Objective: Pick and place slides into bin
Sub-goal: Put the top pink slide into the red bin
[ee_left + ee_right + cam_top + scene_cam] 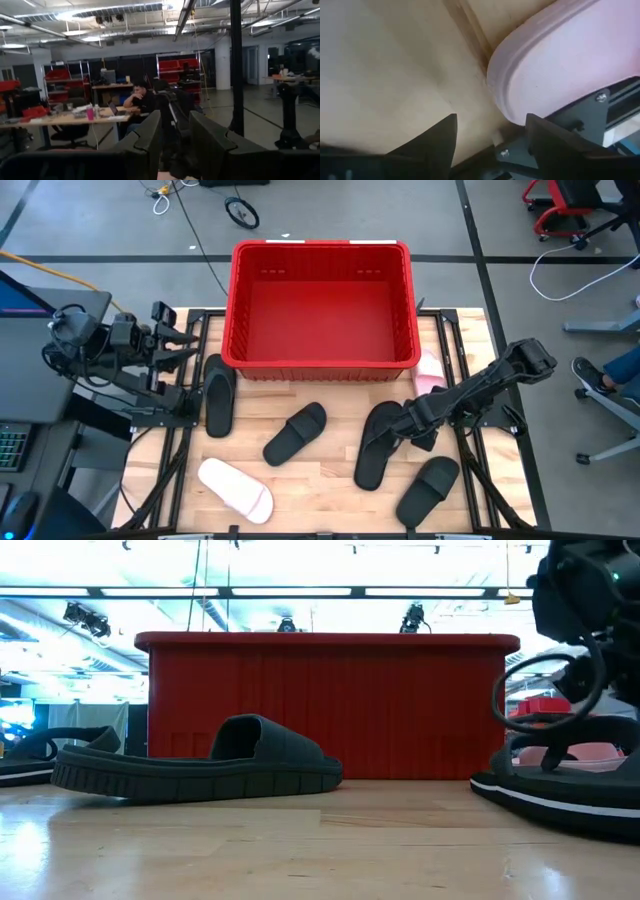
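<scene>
Item one: the red bin (320,305), sitting at the far middle of the wooden counter (330,480), open side up and showing nothing inside; no slide appears to have gone in yet.

Item two: the slides, all lying on the counter in front of the bin. A black slide (218,394) is resting near the bin's left corner, another black slide (295,433) is lying angled at centre, a white slide (235,489) is sitting near the front left edge, a black thong flip-flop (378,444) is lying right of centre, a further black slide (428,490) is resting at the front right, and a pink slide (430,370) is tucked just beside the bin's right corner.

Item three: the right gripper (408,423), reaching low over bare wood between the flip-flop and the pink slide, fingers standing wide apart and holding nothing; its wrist view is showing bare wood and the pink slide's (570,65) sole edge between them.

Item four: the left gripper (172,345), waiting raised at the counter's left edge, part open and empty, probably parked clear.

Room for moving: the bin's front wall is likely calling for a lift over; open wood is lying between most slides.
</scene>
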`<state>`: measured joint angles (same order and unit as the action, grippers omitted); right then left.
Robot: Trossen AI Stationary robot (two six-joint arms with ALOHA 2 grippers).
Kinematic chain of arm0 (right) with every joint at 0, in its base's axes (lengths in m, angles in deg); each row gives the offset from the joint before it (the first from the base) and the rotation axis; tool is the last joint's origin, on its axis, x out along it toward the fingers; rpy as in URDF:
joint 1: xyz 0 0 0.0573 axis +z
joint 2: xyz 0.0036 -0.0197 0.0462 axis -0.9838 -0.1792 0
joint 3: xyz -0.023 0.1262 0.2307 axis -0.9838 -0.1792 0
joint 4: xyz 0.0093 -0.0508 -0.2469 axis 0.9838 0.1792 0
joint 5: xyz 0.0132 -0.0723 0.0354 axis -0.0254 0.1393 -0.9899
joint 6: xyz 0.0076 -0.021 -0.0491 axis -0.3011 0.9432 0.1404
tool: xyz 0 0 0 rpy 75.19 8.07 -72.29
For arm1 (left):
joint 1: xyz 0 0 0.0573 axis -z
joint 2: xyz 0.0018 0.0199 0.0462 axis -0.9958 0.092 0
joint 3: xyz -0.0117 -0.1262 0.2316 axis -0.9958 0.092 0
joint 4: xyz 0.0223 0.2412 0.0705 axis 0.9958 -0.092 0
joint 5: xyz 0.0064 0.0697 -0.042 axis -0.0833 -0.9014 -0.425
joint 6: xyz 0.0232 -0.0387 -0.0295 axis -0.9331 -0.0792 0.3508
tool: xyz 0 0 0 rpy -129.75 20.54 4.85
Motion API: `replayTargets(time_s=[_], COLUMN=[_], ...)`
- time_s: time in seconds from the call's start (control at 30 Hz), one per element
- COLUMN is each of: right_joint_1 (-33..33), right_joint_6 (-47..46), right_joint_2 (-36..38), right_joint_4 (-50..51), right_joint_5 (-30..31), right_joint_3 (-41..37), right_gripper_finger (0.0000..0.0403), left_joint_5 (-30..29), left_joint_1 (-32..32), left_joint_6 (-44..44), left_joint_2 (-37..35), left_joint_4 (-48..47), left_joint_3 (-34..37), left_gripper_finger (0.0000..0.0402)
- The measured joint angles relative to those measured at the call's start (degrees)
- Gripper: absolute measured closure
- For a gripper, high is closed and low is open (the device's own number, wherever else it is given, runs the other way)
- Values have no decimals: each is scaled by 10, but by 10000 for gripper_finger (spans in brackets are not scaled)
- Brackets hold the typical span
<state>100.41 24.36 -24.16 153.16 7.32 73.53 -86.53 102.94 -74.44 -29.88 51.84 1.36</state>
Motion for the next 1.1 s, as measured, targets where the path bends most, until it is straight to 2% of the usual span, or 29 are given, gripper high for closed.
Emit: replayTargets(time_s=[0.2, 0.47, 0.6, 0.8, 0.9, 1.1], right_joint_1=[0, 0, 0, 0, 6, 35], right_joint_6=[1, -11, -8, -52, -70, -88], right_joint_2=[0, 1, 1, 0, -2, 11], right_joint_4=[-87, -87, -88, -91, -87, -65], right_joint_5=[1, 41, 45, 21, 3, -21], right_joint_3=[-44, -53, -54, -51, -34, 53], right_gripper_finger=[168, 212, 260, 383, 381, 394], left_joint_5=[0, 0, 0, 0, 0, 0], left_joint_1=[0, 0, 0, 0, 0, 0], left_joint_6=[0, 1, 1, 1, 2, 27], left_joint_2=[12, 29, 37, 48, 51, 57], left_joint_4=[1, 1, 1, 2, 2, 2], left_joint_3=[0, 0, 0, 0, 0, 0], left_gripper_finger=[294, 294, 294, 294, 294, 294])
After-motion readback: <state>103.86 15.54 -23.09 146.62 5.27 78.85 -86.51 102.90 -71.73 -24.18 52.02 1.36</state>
